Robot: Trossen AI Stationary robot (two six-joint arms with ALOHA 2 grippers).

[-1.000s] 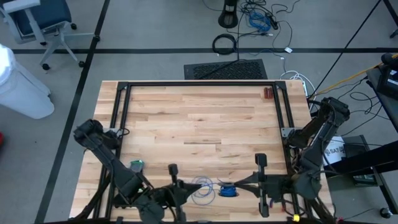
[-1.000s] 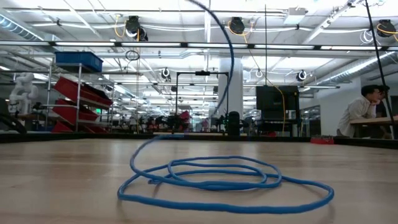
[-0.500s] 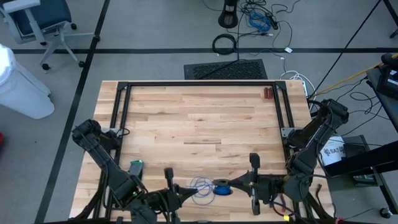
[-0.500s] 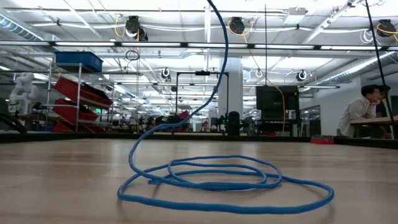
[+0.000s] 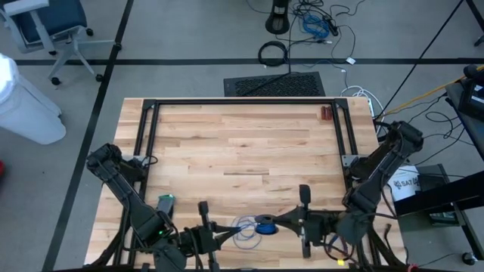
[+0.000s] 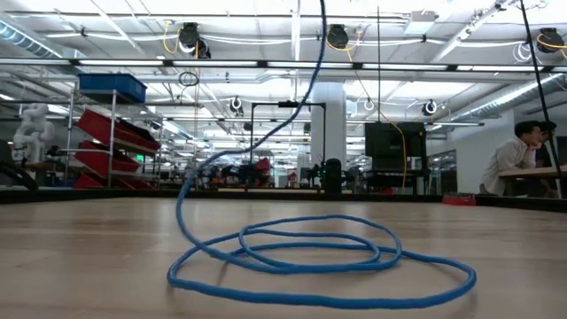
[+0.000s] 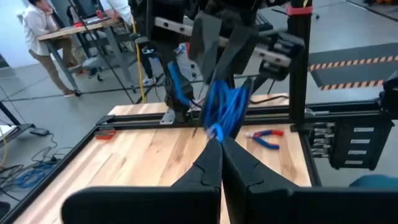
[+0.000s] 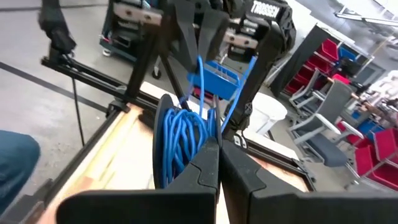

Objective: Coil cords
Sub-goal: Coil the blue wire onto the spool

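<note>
Pinching the coil point(image 8: 180, 140) in my right fingers point(image 8: 217, 163) and its strand in my left fingers point(image 7: 219, 163), both pressed together. Pulling unevenly could snag the loose loops point(image 6: 310, 257) on the table point(image 5: 242, 143), or slip the strand free.

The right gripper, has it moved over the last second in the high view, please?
Yes. The right gripper has shifted leftward along the table's near edge, away from the black frame rail.
</note>
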